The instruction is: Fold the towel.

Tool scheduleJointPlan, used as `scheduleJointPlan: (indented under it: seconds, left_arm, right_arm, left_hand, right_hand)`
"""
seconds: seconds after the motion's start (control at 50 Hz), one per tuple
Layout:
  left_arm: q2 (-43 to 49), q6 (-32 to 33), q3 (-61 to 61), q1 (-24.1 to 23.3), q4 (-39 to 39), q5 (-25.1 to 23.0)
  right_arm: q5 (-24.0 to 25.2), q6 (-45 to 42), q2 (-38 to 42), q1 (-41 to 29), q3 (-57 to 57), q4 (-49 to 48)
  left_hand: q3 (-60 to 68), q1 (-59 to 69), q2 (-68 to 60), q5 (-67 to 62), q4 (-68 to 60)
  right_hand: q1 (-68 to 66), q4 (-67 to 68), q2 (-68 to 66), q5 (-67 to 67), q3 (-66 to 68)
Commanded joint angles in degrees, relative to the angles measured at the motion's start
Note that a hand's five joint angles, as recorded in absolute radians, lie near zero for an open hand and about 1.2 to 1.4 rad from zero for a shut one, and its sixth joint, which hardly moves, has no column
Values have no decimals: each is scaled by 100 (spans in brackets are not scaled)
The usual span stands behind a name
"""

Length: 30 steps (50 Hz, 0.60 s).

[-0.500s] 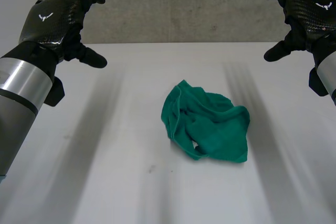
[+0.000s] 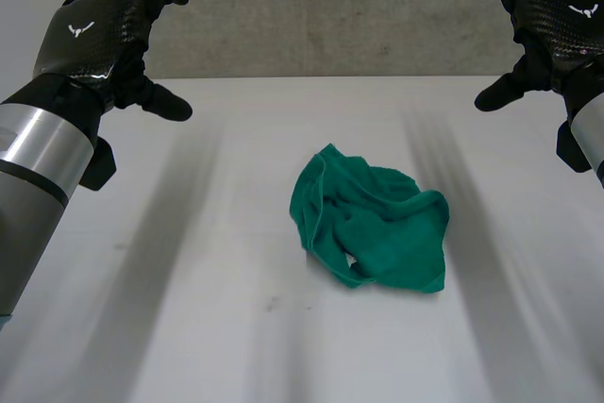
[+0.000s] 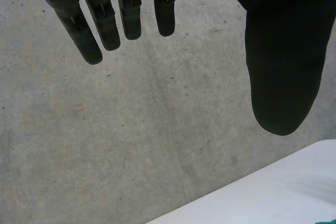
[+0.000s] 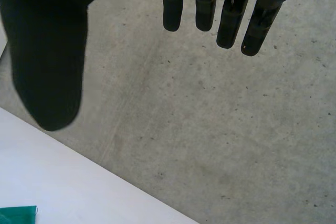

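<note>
Head view had the green towel [image 2: 373, 228] sitting crumpled in a loose heap a bit right of the middle of the white table [image 2: 189, 327]. It wasn't flat at all, with folds bunched up and a rolled edge along its left side. You had both hands well apart from it, raised over the far corners of the table in front of the grey concrete wall [image 2: 330, 7]: the left hand [image 2: 99, 40] at the far left, the right hand [image 2: 552, 25] at the far right, backs up. Left wrist view showed your left hand's fingers [image 3: 86, 35] straight and set off from the thumb [image 3: 281, 61], released and grasping nothing, with the wall and the table's far edge past them. Same deal in the right wrist view: fingers [image 4: 231, 19] straight and relaxed, thumb [image 4: 47, 66] out to the side, hand loose with nothing held, and a small corner of the towel [image 4: 18, 215] on the table beyond the thumb.
</note>
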<state>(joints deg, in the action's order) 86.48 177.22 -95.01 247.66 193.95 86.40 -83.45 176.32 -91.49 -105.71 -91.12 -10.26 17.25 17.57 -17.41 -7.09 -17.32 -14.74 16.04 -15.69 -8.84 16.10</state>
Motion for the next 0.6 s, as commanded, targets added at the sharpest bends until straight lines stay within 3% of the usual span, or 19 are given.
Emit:
scheduleJointPlan:
  seconds: [0.02, 0.42, 0.6]
  left_arm:
    - [-8, -21, -35, 10, 64, -1]
    - [273, -29, 44, -16, -147, 8]
    - [703, -56, 342, -595, -647, 17]
  right_arm:
    - [40, -27, 9, 42, -29, -46]
    - [40, -475, 343, 51, 77, -11]
    - [48, -1308, 702, 68, 383, 348]
  left_hand:
    - [-721, -753, 736, 704, 728]
    - [-603, -635, 619, 586, 610]
    - [-352, -384, 367, 335, 359]
  right_hand:
    - [474, -604, 569, 884, -610]
    - [474, -604, 569, 884, -610]
    - [474, -604, 569, 884, -610]
